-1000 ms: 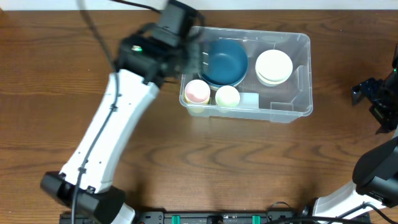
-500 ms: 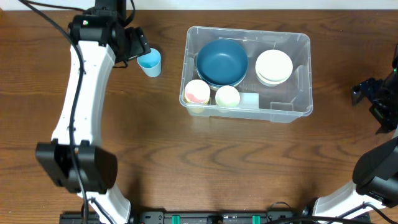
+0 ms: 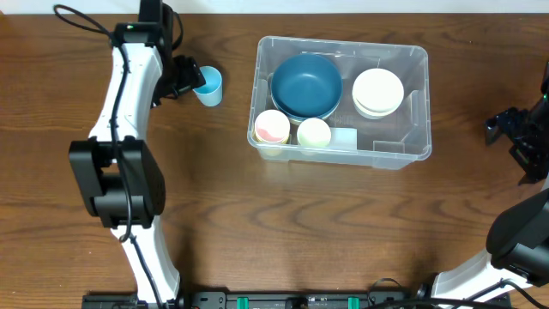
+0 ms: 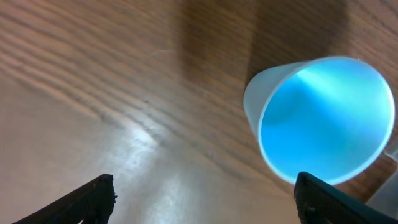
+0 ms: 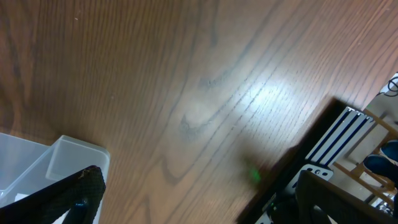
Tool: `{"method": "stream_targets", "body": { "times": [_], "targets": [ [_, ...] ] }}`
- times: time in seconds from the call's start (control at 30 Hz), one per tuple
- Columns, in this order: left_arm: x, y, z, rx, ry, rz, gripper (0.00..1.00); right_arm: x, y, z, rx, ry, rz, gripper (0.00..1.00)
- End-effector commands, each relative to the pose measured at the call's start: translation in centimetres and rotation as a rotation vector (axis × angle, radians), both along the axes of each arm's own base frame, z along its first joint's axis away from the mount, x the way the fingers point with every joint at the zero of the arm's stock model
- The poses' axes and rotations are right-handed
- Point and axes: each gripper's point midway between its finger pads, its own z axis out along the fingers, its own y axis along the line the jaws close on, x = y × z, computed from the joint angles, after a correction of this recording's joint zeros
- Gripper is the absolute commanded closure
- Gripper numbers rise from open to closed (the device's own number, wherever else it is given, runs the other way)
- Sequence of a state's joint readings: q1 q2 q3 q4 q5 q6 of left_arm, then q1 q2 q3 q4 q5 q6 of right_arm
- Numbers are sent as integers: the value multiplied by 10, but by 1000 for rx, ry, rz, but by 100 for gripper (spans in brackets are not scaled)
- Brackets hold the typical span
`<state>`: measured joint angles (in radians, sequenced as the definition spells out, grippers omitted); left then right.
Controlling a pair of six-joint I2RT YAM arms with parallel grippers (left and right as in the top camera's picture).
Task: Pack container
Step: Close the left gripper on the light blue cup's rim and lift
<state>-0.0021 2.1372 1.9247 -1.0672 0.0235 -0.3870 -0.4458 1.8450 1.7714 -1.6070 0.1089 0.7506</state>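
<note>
At the near edge of the wooden worktop (image 3: 283,232) the two arm bases were seen. Further in, right of ctr, the container (image 3: 403,156) was found standing on the worktop: clear plastic, long side running left-right. Along its near wall, at the left end, a pink cup (image 3: 272,127) and a pale yellow cup (image 3: 314,132) were set side by side, w/ a pale label (image 3: 345,137) just right of them. Behind these, a dark blue bowl (image 3: 306,84) was seated far-left inside and stacked cream bowls (image 3: 378,92) far-right inside. Well right of the container, the right tool (image 5: 199,202) was held w/ jaws wide apart, nothing btwn them. Farthest, left of the container and apart from it, a light blue cup (image 3: 208,86) was stood on the worktop. The left tool (image 4: 205,186) was placed just beside it on its left, jaws spread wide, cup not gripped.
</note>
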Motion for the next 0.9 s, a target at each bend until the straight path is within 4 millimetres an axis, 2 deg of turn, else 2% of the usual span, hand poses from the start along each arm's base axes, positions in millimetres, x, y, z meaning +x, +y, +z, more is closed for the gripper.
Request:
{"method": "stream_targets", "body": {
  "times": [0.0,0.3,0.57,0.67,0.7,0.73,0.77,0.8,0.87],
  "targets": [
    [3,-5,-9,-23,5,-34,8,-1,-1,1,-13,1,-7,1],
    [11,-8,-23,-43,3,-40,8,-1,0,1,-13,2,-7,1],
    [5,-16,-56,-90,80,-46,8,-1,0,1,-13,2,-7,1],
    [5,-17,-62,-94,91,-46,9,-1,0,1,-13,2,-7,1],
    [5,-17,-62,-94,91,-46,14,-1,0,1,-13,2,-7,1],
    [5,-17,-61,-94,91,-46,24,-1,-1,1,-13,1,-7,1],
    [5,-17,-61,-94,91,-46,45,-1,0,1,-13,2,-7,1],
    [5,-17,-61,-94,90,-46,59,-1,0,1,-13,1,-7,1],
    [5,-17,-61,-94,91,-46,71,-1,0,1,-13,2,-7,1]
  ]
}}
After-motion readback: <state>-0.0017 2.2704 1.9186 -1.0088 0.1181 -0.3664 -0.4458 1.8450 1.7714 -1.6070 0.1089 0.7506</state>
